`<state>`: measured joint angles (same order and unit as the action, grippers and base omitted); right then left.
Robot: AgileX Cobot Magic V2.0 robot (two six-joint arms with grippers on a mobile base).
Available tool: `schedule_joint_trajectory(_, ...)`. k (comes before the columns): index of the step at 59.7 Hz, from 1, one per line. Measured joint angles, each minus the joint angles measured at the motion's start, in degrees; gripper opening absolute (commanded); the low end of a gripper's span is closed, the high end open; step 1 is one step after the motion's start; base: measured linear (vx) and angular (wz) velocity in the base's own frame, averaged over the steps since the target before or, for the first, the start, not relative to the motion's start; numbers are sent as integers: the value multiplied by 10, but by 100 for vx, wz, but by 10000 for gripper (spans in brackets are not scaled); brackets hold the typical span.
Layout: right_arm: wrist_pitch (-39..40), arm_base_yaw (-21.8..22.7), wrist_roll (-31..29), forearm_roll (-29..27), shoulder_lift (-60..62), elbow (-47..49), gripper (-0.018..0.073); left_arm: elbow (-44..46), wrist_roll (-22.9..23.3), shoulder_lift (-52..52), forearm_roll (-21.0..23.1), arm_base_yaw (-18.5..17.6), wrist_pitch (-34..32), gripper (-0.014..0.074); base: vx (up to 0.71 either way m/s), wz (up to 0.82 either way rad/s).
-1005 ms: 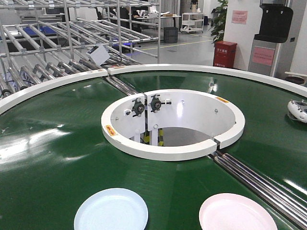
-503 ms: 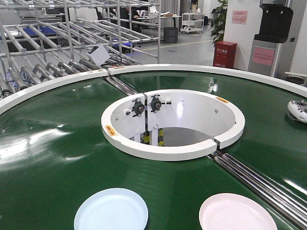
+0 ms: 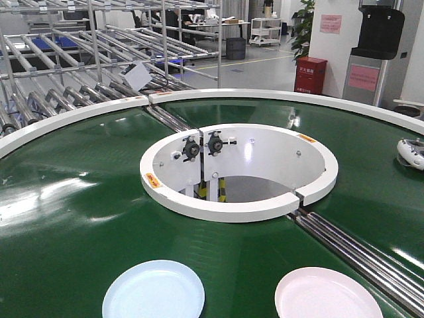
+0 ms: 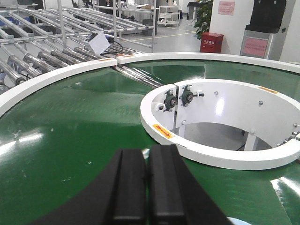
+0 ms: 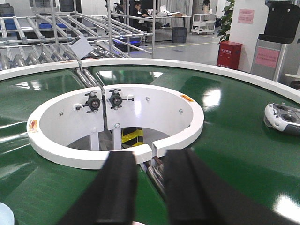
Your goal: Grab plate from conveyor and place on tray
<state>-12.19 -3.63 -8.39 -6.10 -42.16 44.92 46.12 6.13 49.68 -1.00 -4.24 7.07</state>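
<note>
**Two plates on the belt, both grippers empty**

Two plates lie at the near edge of the front view, flat on the conveyor [image 3: 66, 218]. The pale blue plate [image 3: 154, 290] is to the left and the pale pink plate [image 3: 328, 295] to the right. They are well apart, with bare green belt between them, and both look empty. Neither gripper touches either plate.

Left gripper [image 4: 147, 157]: black fingers partly open with a narrow gap showing and nothing between them. It hangs over the green belt on the near left side of the inner ring [image 3: 225, 209].

Right gripper [image 5: 151, 157]: jaws apart with a narrow gap, holding nothing. The near edge of the white ring and the split in it show through the gap.

Steel rollers [image 3: 358, 248] cut the belt on a diagonal. They run from the split in the ring toward the lower right and pass just behind the pink plate.

Middle ground: the inner ring is white and open at the centre. Two dark bearing blocks [image 3: 203, 146] are bolted to its inside wall, and there are orange labels on its top face. The glossy belt shows bright ceiling reflections to the left.

On the far right of the belt sits a white and grey handheld controller [image 3: 412, 154], well away from both plates.

Further out, the white outer rim [image 3: 66, 119] curves round the belt. A second roller gap [image 3: 169, 119] meets a break in it at the upper left.

Beyond the rim are grey metal roller racks [image 3: 66, 79] on the left and open floor in the centre. A red cabinet [image 3: 311, 74] and a leafy plant [image 3: 303, 26] stand near the white wall on the right.
</note>
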Motion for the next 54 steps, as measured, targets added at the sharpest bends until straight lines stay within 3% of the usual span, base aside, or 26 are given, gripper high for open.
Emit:
schedule_joint_trajectory(5, -1, 0, 0, 0, 0, 0, 554, 0, 0, 0, 0, 0, 0, 437, 0, 0)
schedule_joint_trajectory(10, 0, 0, 1, 0, 0, 0, 604, 0, 0, 0, 0, 0, 0, 492, 0, 0)
schedule_joint_trajectory(21, -7, 0, 39, -30, -5, 3, 570, 0, 0, 0, 0, 0, 0, 504, 0, 0)
schedule_joint_trajectory(29, -121, 0, 100, -12, -77, 45, 543, 0, 0, 0, 0, 0, 2, 504, 0, 0)
schedule_joint_trajectory(39, -288, 0, 190, 78, -244, 126, 543, 0, 0, 0, 0, 0, 38, 504, 0, 0)
schedule_joint_trajectory(46, -345, 7, 206, 114, -358, 171, 543, 0, 0, 0, 0, 0, 61, 504, 0, 0)
schedule_joint_trajectory(54, -366, 44, 208, 109, -461, 198, 543, 0, 1, 0, 10, 0, 85, 504, 0, 0)
